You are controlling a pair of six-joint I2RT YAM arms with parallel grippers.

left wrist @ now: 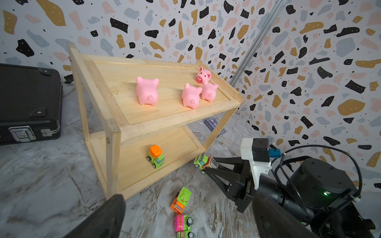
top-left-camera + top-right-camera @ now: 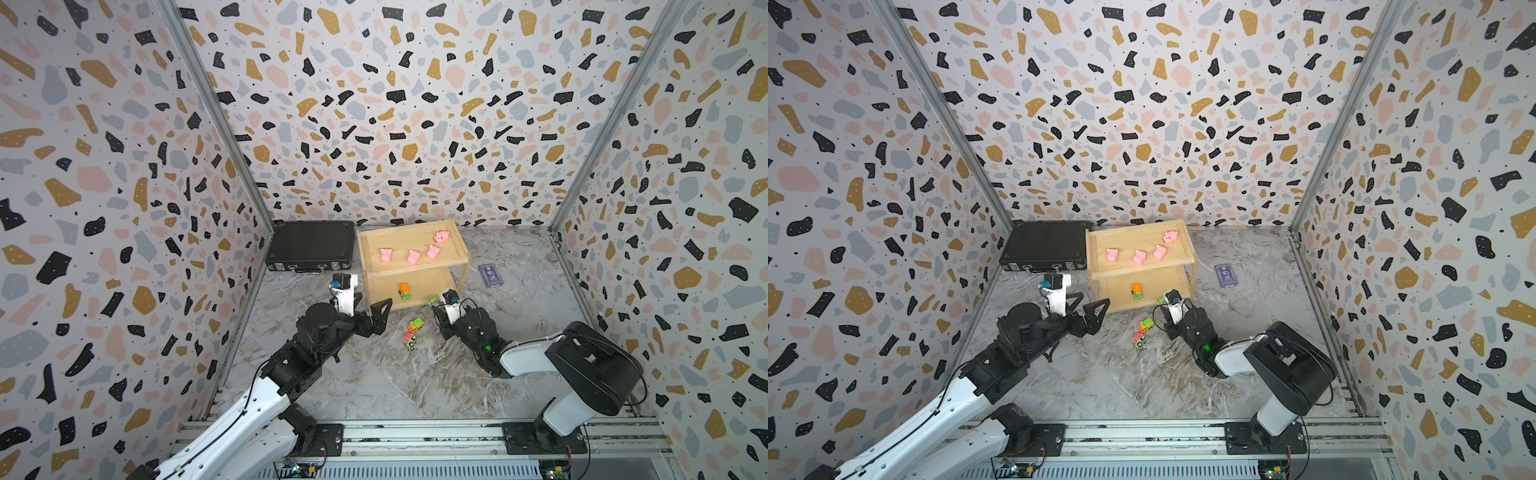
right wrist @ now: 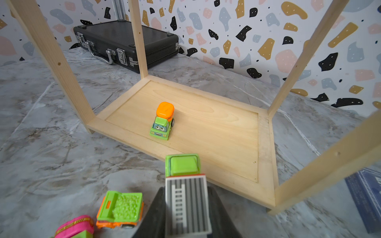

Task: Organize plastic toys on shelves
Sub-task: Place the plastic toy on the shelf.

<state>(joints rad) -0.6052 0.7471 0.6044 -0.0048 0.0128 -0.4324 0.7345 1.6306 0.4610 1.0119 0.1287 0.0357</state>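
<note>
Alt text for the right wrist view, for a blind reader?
The right gripper holds a green ladder truck in front of the wooden rack's lower tier, where an orange-drum mixer truck stands. A dump truck sits on the table nearby.

Left arm (image 2: 249,411) and right arm (image 2: 524,356) are white shells with chunky black joints and loopy black cables, the left hand (image 2: 375,297) has black triangle-frame fingers (image 2: 372,327), and there's a tiny green light (image 2: 489,346) on the right.

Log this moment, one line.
right pincer: shut on ladder truck; left pincer: open; rack top: four pigs; rack bottom: mixer truck; table: dump truck, pink truck
</note>
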